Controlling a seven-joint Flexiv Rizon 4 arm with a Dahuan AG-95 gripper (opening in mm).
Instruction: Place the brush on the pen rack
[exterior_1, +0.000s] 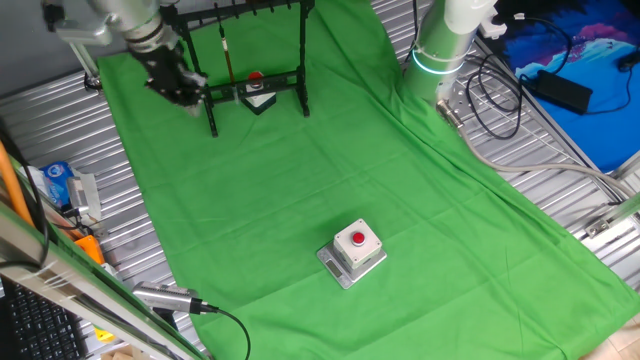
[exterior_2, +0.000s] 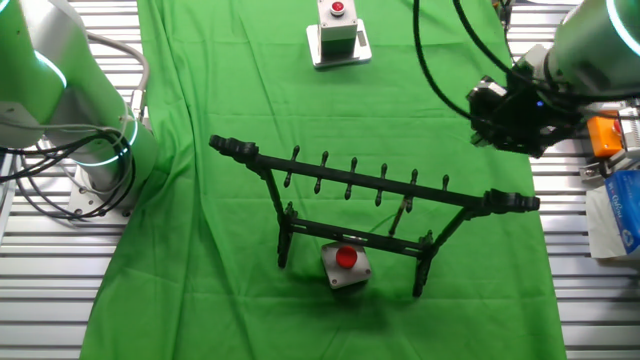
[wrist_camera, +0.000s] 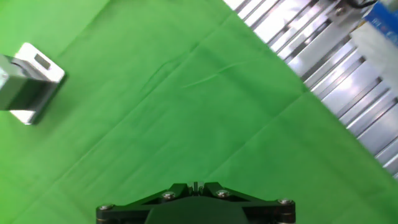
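- Blue-and-white packet (exterior_1: 58, 183): lies on the ribbed metal table (exterior_1: 95, 250) at the far left of one fixed view, off the green cloth (exterior_1: 300, 190).
- Silver cylinder (exterior_1: 163, 298): lies at the lower-left edge of the cloth, and a black cable (exterior_1: 225, 320) trails from it.
- Gripper (exterior_1: 183, 88): a dark mass on the working arm, raised over the cloth's left part. It is just beside the rack's left end and holds nothing that can be seen. In the other fixed view it (exterior_2: 512, 118) sits off the rack's right end. The hand view shows its black body (wrist_camera: 194, 204) over bare cloth, with its fingertips in sight at the bottom edge. The jaws are together.
- Pen rack (exterior_1: 257, 50): a black rod frame standing upright on the cloth, with both feet down.
- Brush (exterior_1: 226, 52): a thin reddish-brown shaft hanging from the rack's top bar, left of its middle, apart from the gripper. In the other fixed view it (exterior_2: 400, 213) hangs slightly tilted, its lower end near the lower crossbar.
- Grey box with red button (exterior_1: 258, 96): sits on the cloth under the rack, between its legs.
- Second grey box with red button (exterior_1: 352, 250): stands on a small silver scale on the cloth, well apart from the rack.
- Idle second arm (exterior_1: 447, 40): its base stands at the cloth's right edge.
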